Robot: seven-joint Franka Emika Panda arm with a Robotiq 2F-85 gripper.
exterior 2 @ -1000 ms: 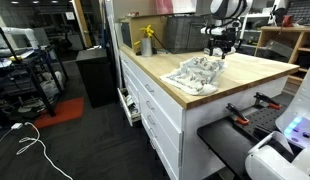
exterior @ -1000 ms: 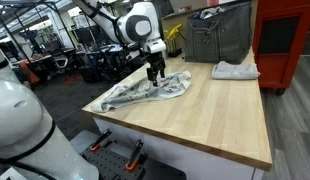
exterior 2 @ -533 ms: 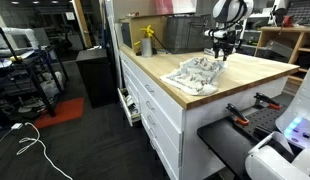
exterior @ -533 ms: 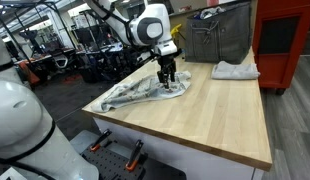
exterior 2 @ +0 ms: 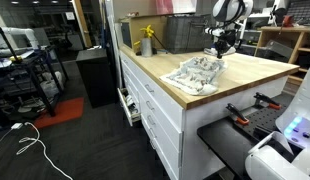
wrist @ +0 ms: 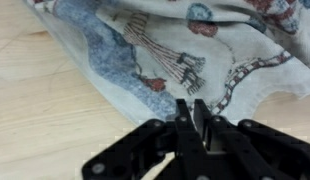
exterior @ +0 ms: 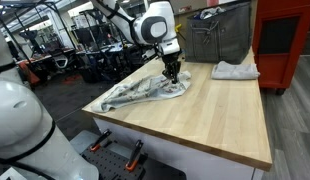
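Observation:
A crumpled patterned cloth lies on the light wooden table. My gripper points straight down at the cloth's edge on the side away from the table's short end. In the wrist view the cloth fills the upper half, white with blue patches and printed pictures. The gripper has its two black fingers drawn almost together. They are still closing at the cloth's hem, with bare wood beside them.
A second pale bundled cloth lies near the table's far corner. A yellow flower-like object in a metal cup stands at the back of the table. A grey bin stands on the table and a red cabinet stands behind. Drawers line the table's side.
The gripper moved from over the middle of the cloth to its far edge, came down, and its fingers are closing from wide apart at the hem.

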